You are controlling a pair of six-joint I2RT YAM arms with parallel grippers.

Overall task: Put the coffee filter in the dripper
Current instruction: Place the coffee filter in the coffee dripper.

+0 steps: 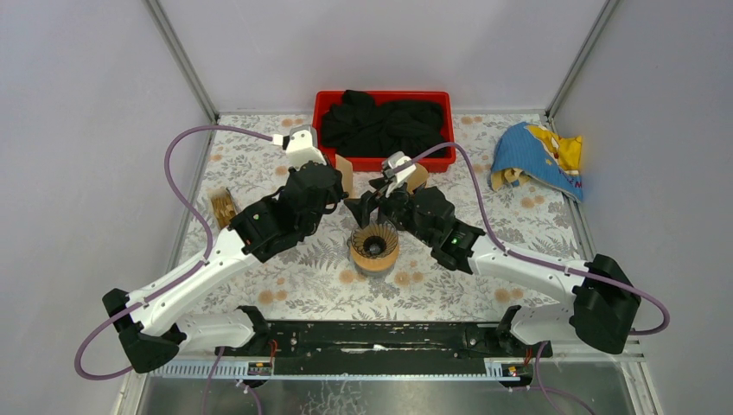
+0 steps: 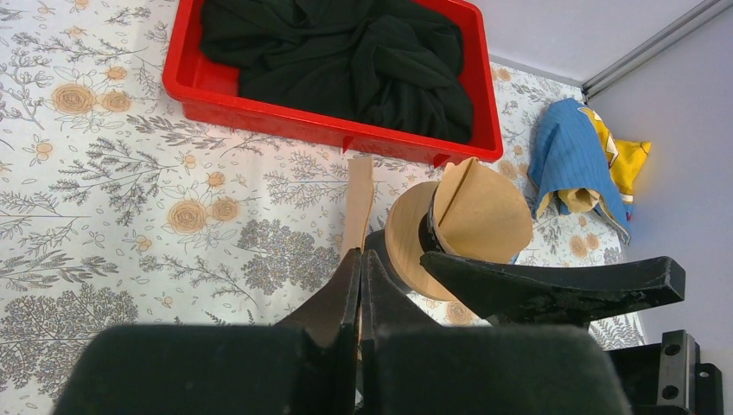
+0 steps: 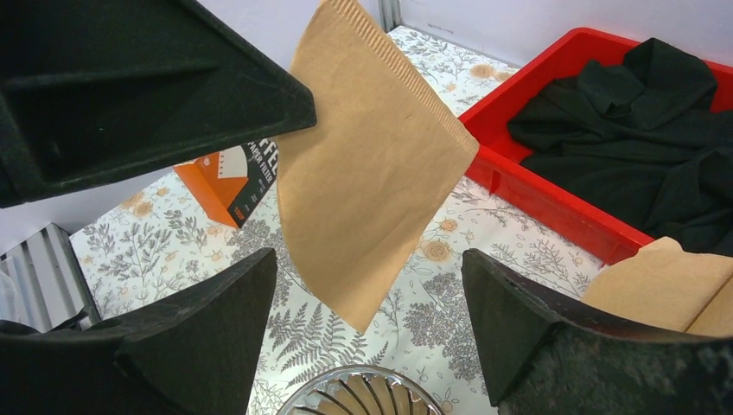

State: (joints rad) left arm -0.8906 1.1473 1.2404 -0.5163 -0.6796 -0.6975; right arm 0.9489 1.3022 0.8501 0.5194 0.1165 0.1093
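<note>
A glass ribbed dripper on a brown base stands mid-table; its rim shows at the bottom of the right wrist view. My left gripper is shut on a flat brown paper coffee filter, seen edge-on. The filter hangs above and behind the dripper. My right gripper is open and empty, its jaws wide apart either side of the filter's lower tip. A second, opened brown filter stands in a round holder on the table, behind my right gripper.
A red bin of black cloth stands at the back centre. A blue and yellow cloth lies at the back right. An orange filter box sits at the left. Walls and frame posts close in the table.
</note>
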